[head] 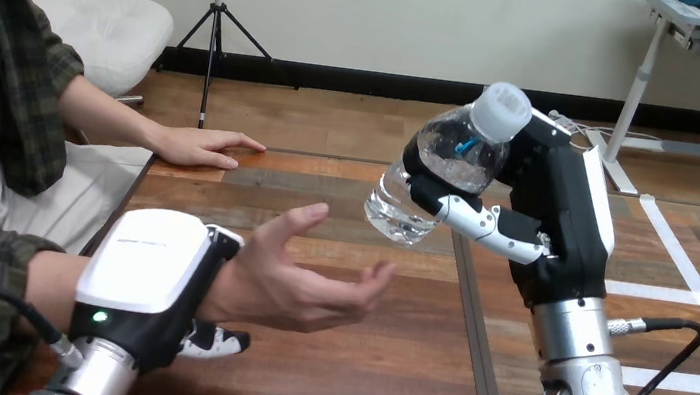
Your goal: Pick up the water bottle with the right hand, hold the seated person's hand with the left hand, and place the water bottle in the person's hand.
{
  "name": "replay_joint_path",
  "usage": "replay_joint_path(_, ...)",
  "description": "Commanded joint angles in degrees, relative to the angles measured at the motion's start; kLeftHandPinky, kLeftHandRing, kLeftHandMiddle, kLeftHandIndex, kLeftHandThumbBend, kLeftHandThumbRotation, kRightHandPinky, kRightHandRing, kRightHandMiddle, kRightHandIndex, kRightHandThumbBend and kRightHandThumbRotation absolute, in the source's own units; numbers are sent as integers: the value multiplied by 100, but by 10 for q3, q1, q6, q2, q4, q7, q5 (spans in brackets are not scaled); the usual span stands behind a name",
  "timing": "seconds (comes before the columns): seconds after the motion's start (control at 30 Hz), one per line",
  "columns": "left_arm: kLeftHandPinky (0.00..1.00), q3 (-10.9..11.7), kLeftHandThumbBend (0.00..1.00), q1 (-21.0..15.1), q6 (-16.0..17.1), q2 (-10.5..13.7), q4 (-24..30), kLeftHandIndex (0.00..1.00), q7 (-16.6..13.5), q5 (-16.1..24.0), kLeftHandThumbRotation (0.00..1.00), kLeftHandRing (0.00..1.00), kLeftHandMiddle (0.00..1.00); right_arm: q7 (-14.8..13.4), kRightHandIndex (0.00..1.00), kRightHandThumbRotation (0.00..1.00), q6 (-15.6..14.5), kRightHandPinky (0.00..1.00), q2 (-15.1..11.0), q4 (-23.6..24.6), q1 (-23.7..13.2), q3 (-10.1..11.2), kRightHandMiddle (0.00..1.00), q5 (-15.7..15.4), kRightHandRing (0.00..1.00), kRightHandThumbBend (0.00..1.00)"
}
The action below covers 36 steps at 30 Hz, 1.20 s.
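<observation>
The right hand [565, 219] holds the water bottle [435, 173] up in the air over the table [384, 383].
Its fingers [484, 224] wrap round the clear bottle, which tilts with its white cap [501, 110] on top. The left hand [150, 274] grips the person's wrist [222, 288] near the table's left edge. The person's hand [301, 277] is open, turned sideways, just below the bottle and not touching it. Bare table lies under both. The person's other hand [199, 146] rests flat at the far edge.

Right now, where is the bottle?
Head view, centre-right: the right robot hand holds the bottle tilted above the table, right of the person's open hand.
</observation>
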<state>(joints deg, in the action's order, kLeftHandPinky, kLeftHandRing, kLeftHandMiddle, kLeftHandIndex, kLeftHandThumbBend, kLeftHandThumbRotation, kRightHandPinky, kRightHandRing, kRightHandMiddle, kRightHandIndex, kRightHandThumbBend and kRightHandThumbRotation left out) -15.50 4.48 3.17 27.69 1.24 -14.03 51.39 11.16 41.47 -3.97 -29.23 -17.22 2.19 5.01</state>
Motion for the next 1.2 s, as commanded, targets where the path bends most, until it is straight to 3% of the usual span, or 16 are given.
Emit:
replay_joint_path(0.0,28,-14,87,-12,21,-12,33,34,-2,1,0,31,34,2,50,0,1,35,10,40,-15,-1,47,14,40,70)
replay_joint_path(0.57,28,-15,89,-7,36,-20,33,33,-15,18,0,30,34,-1,48,0,6,35,7,56,0,-8,47,-8,41,73)
replay_joint_path(0.97,28,-10,90,-4,18,-31,34,33,-14,35,0,30,33,-10,49,0,13,37,3,55,6,-8,47,-28,42,73)
replay_joint_path(1.17,28,-8,89,-2,-5,-37,41,34,-4,46,0,30,34,-1,49,0,14,38,3,56,8,-10,47,-18,43,72)
